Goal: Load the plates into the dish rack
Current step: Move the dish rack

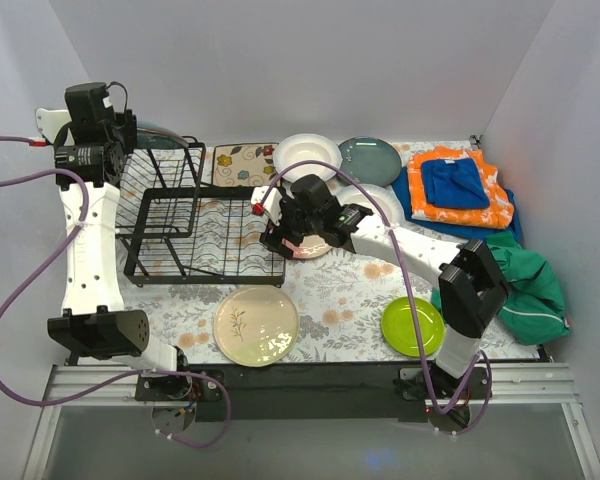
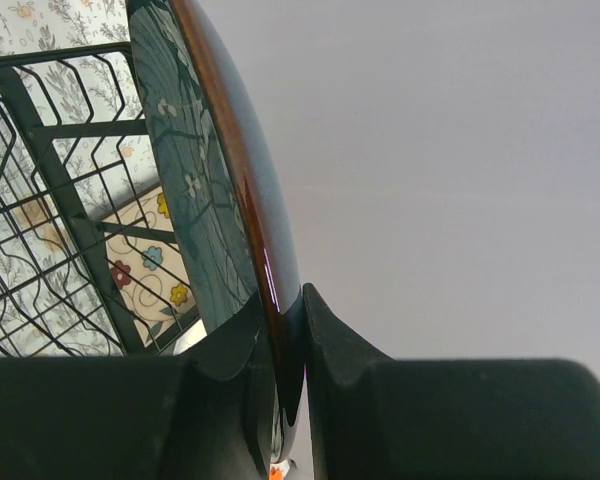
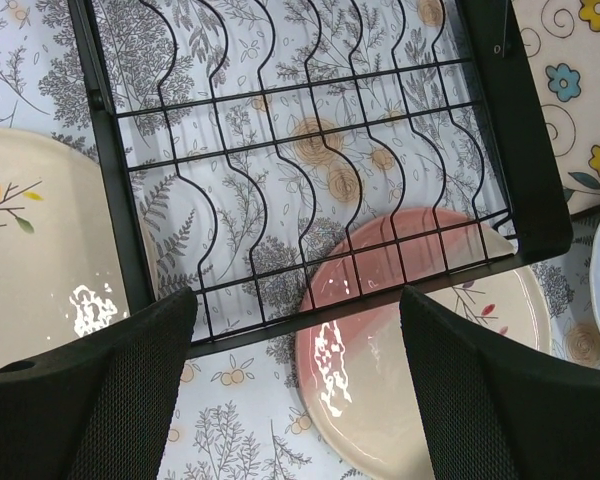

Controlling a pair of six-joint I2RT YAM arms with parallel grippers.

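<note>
**While one dark plate hangs over the rack, six lie on the counter**

Where the black wire dish rack (image 1: 205, 225) stands, the counter (image 1: 340, 300) is covered by a pale cloth printed with grey leaves and orange flowers. Plain pale walls close it in on three sides.

Just in front of the rack lies a cream sprig plate (image 1: 257, 326). At the rack's right end lies a pink-cream plate (image 3: 410, 350). The right wrist view shows it partly through the wires, so whether its edge goes under the frame cannot be told. Behind the rack's right end is a flowered mat (image 1: 245, 163), and beyond that a white deep plate (image 1: 307, 153) and a blue-grey plate (image 1: 370, 160). A second white plate (image 1: 385, 198) lies to the rack's right, half hidden by the right arm (image 1: 400, 240). The lime green plate (image 1: 412, 326) is well to the rack's right and nearer the arm bases. Farther right again lie folded orange and blue cloths (image 1: 458, 185) and a green cloth (image 1: 525, 285).

The left jaws are clamped on the rim of a dark plate (image 2: 195, 200), holding it on edge above the rack's far left corner. The right jaws stand wide open over the rack's right end, gripping nothing, with the pink-cream plate below the gap.
</note>
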